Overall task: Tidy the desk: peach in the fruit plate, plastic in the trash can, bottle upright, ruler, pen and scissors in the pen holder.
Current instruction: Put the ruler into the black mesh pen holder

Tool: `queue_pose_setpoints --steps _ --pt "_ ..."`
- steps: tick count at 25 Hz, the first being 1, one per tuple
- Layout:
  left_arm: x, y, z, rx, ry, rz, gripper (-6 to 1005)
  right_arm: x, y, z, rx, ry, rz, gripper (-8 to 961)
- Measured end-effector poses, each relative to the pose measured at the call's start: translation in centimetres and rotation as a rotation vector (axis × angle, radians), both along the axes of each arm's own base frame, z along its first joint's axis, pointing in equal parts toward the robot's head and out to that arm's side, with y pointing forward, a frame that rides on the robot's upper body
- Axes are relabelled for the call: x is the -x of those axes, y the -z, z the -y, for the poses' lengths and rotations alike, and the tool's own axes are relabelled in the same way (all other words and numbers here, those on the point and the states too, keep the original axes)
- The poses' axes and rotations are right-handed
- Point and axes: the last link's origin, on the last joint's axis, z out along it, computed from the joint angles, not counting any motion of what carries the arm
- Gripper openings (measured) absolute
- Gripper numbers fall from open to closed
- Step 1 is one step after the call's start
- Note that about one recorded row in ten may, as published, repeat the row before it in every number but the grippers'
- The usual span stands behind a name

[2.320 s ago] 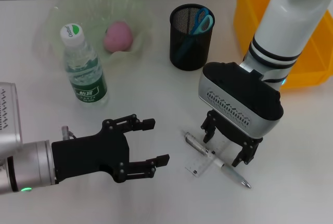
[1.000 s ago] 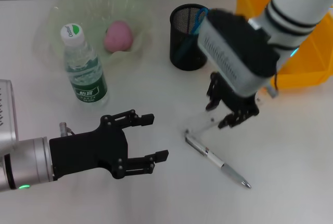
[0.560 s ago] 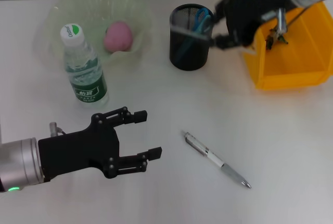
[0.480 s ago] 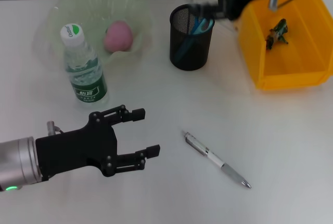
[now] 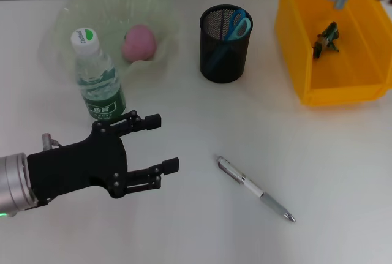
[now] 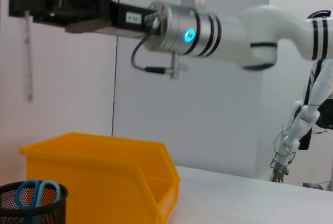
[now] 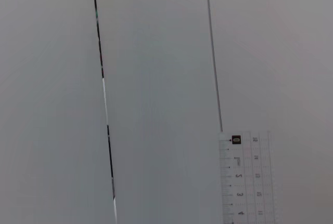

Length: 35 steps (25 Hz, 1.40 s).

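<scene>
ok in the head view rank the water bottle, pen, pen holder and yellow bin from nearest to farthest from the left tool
From the left tool:
1. Water bottle, just behind it, upright.
2. Pen, lying on the desk toward the right.
3. Pen holder, farther back, centre.
4. Yellow bin, far right corner.

The desk (image 5: 184, 227) is white. The fruit plate (image 5: 67, 25) is pale translucent green and the peach (image 5: 139, 43) pink. The bottle (image 5: 98, 80) is clear with a green label. The pen holder (image 5: 224, 56) is black mesh, the scissors (image 5: 237, 25) blue-handled, the trash can (image 5: 306, 62) orange-yellow, the pen (image 5: 254, 188) silver and white, and the ruler (image 7: 247, 182) clear with black marks.
</scene>
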Motion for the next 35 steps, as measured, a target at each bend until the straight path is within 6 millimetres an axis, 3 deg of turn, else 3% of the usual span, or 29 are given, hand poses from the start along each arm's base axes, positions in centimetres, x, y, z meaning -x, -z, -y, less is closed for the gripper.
queue_pose_setpoints --steps 4,9,24,35 --pt "-0.1 0.0 0.1 0.006 0.011 -0.001 800 -1.3 3.1 -1.8 -0.033 0.05 -0.006 380" --pt "-0.2 0.0 0.0 0.008 0.014 -0.002 800 -2.6 4.0 -2.4 -0.061 0.107 0.021 379" --pt "-0.3 0.1 0.0 -0.001 0.02 0.001 800 -6.6 5.5 -1.1 -0.025 0.216 0.051 380" --pt "-0.2 -0.1 0.0 -0.003 0.022 -0.002 800 -7.4 5.6 -0.5 -0.033 0.208 0.063 455"
